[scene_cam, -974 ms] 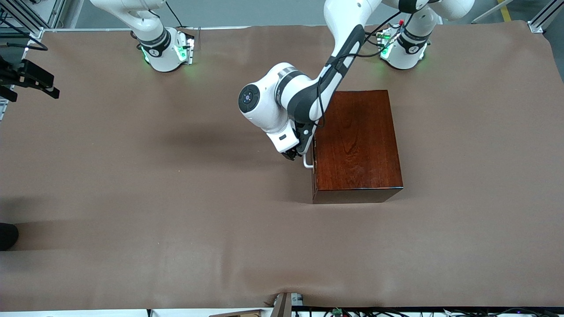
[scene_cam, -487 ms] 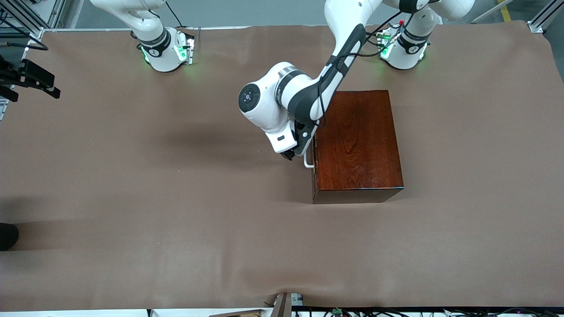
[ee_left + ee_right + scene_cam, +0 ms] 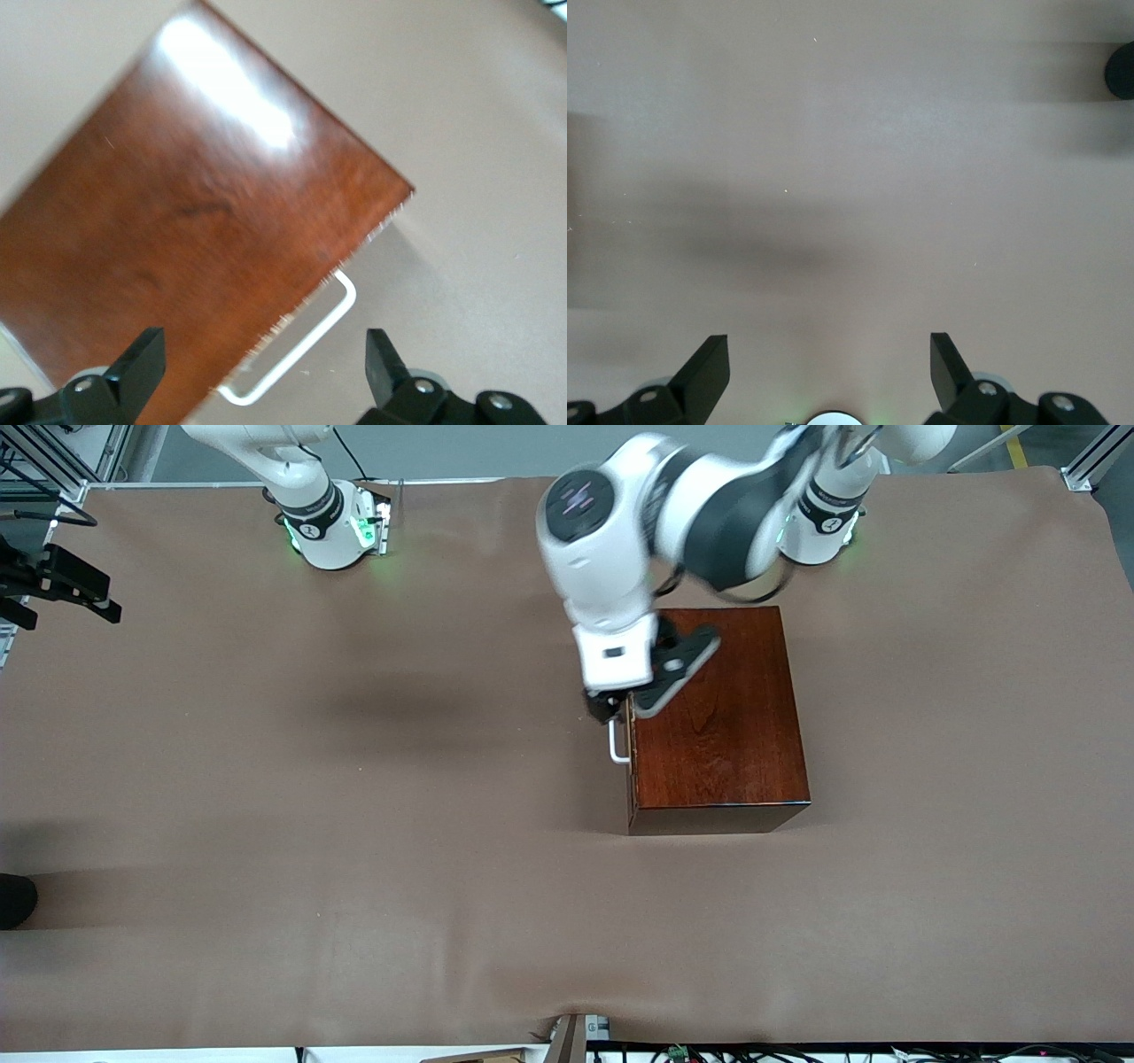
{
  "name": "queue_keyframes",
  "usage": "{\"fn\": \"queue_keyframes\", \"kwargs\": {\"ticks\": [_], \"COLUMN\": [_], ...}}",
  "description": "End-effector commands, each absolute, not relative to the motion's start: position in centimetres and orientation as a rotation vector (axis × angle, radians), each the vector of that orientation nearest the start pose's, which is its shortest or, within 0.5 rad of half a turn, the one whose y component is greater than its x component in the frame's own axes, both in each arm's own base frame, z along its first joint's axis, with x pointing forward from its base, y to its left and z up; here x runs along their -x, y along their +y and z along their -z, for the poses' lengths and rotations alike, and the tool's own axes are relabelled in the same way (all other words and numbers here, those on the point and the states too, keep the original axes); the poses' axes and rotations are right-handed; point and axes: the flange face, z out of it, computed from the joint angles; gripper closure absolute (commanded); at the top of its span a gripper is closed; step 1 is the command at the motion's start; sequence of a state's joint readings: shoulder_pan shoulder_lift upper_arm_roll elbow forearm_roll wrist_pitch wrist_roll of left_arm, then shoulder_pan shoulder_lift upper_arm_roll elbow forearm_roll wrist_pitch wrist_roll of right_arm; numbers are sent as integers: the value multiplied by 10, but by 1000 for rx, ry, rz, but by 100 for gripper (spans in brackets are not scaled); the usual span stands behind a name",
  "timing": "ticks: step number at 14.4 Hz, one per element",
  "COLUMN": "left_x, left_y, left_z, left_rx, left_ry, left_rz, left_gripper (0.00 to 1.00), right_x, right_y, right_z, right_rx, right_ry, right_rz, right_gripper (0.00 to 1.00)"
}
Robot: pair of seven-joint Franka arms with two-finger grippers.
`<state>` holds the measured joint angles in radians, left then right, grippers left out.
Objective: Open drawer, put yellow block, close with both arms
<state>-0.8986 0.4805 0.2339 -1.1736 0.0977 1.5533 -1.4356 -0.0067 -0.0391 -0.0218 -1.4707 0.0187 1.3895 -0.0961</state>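
The dark reddish-brown wooden box [image 3: 718, 717] stands on the table toward the left arm's end. Its drawer is shut, and the white bar handle [image 3: 617, 742] faces the right arm's end. My left gripper [image 3: 625, 707] is open and empty, up in the air over the box's handle edge. In the left wrist view the open left gripper [image 3: 266, 367] frames the handle [image 3: 301, 341] and the box top [image 3: 195, 212]. My right gripper [image 3: 828, 367] is open and empty over bare table; that arm waits by its base [image 3: 328, 522]. The yellow block is out of view.
The brown table cover [image 3: 354, 824] spreads wide around the box. My right gripper is up in the air at the right arm's end. A dark round thing [image 3: 1123, 69] shows at the border of the right wrist view.
My left arm has risen and swung from low beside the handle to above the box's handle edge. The drawer stays shut. The right arm has not moved.
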Motion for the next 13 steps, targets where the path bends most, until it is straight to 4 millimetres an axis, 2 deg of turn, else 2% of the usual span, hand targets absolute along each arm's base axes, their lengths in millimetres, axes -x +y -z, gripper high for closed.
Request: {"fn": "queue_keyframes", "kwargs": {"ticks": [1, 4, 7, 8, 9, 12, 13], "left_x": [-530, -539, -541, -541, -541, -530, -527], "left_y": [-385, -316, -261, -236, -213, -125, -104], "left_z": [-561, -606, -634, -643, -646, -650, -652], "left_rx": [2816, 2891, 2959, 2988, 3024, 3090, 3103], "left_ry": [-976, -843, -680, -630, -613, -447, -429], "left_rz": [105, 29, -29, -59, -103, -161, -162], "left_gripper": [0, 0, 0, 0, 0, 0, 0], "right_x": [-520, -520, -525, -525, -524, -524, -524], "right_y": [-14, -15, -13, -13, -14, -14, -14], "right_z": [-680, -680, -674, -674, -675, -675, -675], "right_rx": [3099, 3099, 3088, 3088, 3086, 3088, 3088], "right_ry": [-119, -117, -121, -121, -119, -116, -116], "right_rz": [-58, -60, -70, -71, -68, -75, -75], "right_gripper": [0, 0, 0, 0, 0, 0, 0]}}
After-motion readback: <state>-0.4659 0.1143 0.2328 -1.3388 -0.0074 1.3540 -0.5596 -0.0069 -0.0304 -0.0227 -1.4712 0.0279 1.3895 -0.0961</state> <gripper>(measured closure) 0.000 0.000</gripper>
